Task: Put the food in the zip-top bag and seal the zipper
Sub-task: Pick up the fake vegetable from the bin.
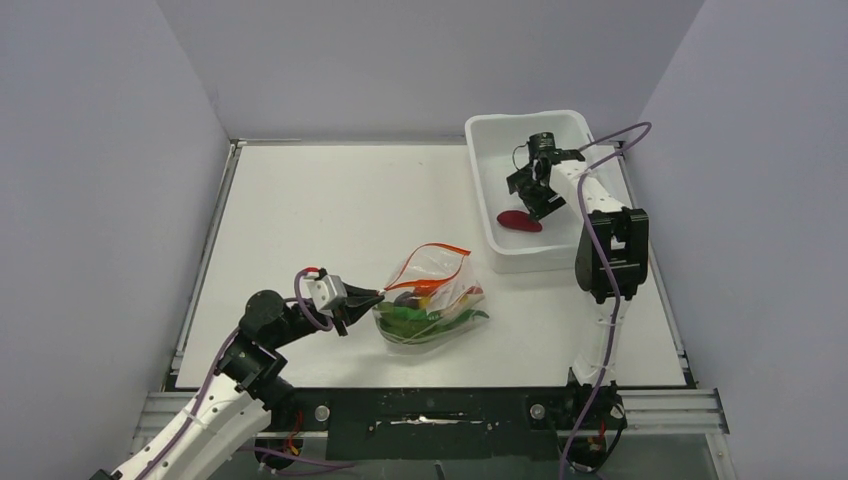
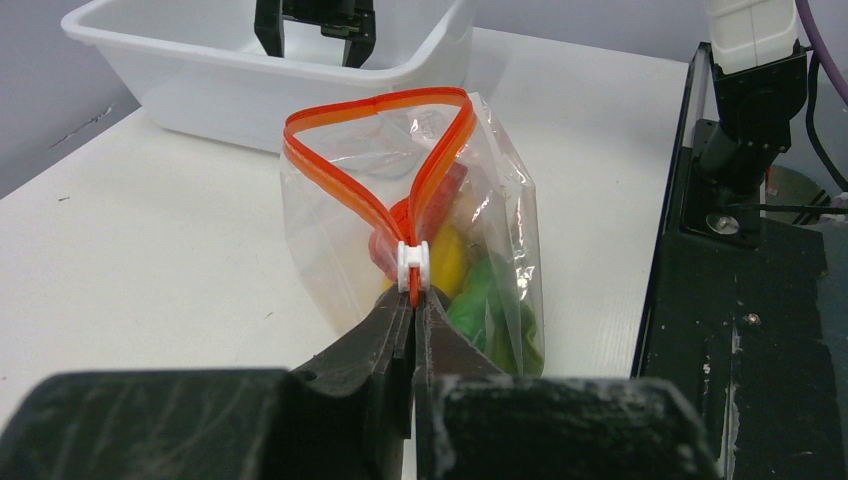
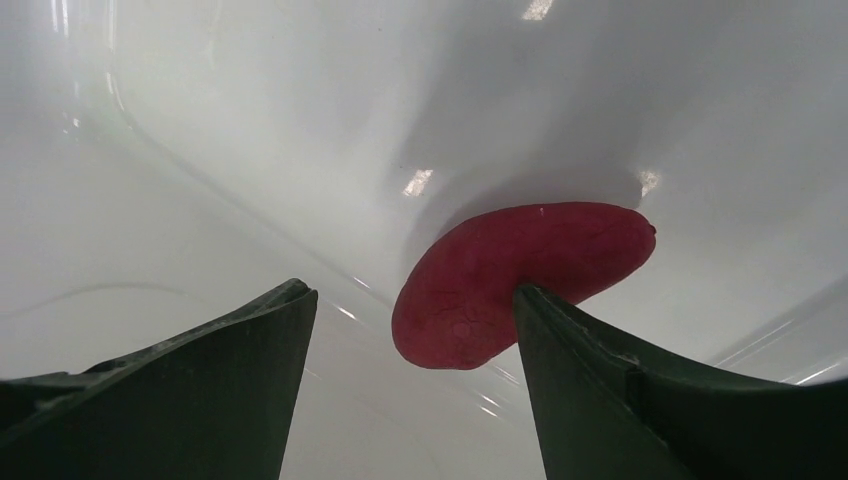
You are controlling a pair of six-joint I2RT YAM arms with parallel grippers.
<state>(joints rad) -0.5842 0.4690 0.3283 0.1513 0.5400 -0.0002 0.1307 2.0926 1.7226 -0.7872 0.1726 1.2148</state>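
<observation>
**Bag mostly filled and unsealed; one piece of food left in the tub**

Your left gripper [image 1: 368,297] has its fingers shut tight on the near corner of the zip-top bag [image 1: 432,300], right at the small white slider [image 2: 412,262] of the zipper [image 2: 330,165]. The bag lies on the table [image 1: 330,200] near the middle, just in front of the white tub [image 1: 480,185]. Its mouth is open: in the left wrist view the red-orange zipper strips part from the slider and form a wide loop.

Several pieces of food are already inside the bag. You can make out a green piece [image 2: 490,305], a yellow lump [image 2: 447,255] and something orange-red behind the zipper. The rest is too crowded to tell apart.

Your right gripper [image 1: 540,205] is down inside the tub with its fingers spread wide. A dark red food piece [image 3: 520,265] lies on the tub floor between them, close against the right-hand finger. The fingers have not closed on it, and whether that finger touches it cannot be told.

By this showing the filling looks nearly done. What appears to be left is to grasp this last piece, carry it to the open mouth and drop it in. After that the slider must run the whole length of the zipper. No other loose food shows on the table.
</observation>
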